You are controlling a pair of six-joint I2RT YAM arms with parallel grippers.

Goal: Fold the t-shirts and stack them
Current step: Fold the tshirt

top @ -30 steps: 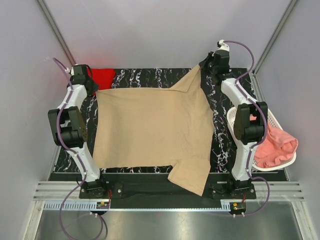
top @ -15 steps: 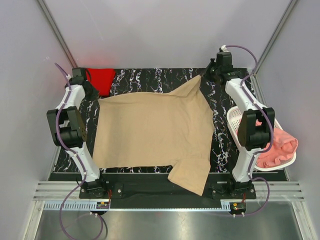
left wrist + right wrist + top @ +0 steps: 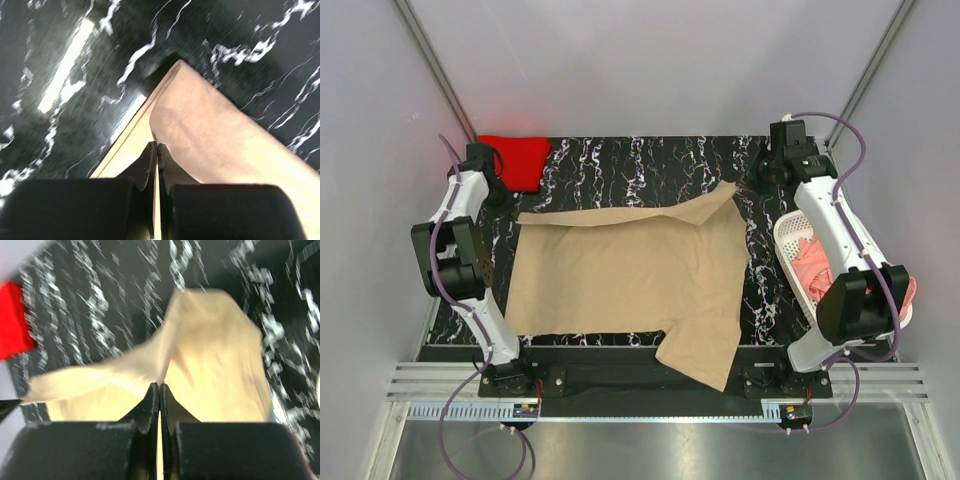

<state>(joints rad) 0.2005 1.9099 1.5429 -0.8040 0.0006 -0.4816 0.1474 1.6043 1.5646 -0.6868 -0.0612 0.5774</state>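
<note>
The tan t-shirt (image 3: 630, 270) lies spread on the black marble table (image 3: 620, 160), with one sleeve hanging over the near edge. My left gripper (image 3: 510, 205) is shut on its far left corner; in the left wrist view the jaws (image 3: 156, 146) pinch the tan hem (image 3: 215, 135). My right gripper (image 3: 745, 185) is shut on the far right corner, which it holds well raised; in the right wrist view the jaws (image 3: 160, 385) pinch a ridge of tan cloth (image 3: 215, 355). The red t-shirt (image 3: 515, 160) lies folded at the far left corner. The salmon-pink t-shirt (image 3: 810, 262) lies in the basket.
The white lattice basket (image 3: 786, 232) stands at the table's right edge, partly hidden behind my right arm. The red t-shirt also shows at the left edge of the right wrist view (image 3: 12, 320). Grey walls close in the back and both sides.
Both grippers moved toward the near side with the shirt's far edge. The right arm swung out to the right, and the raised far right corner came nearer.
</note>
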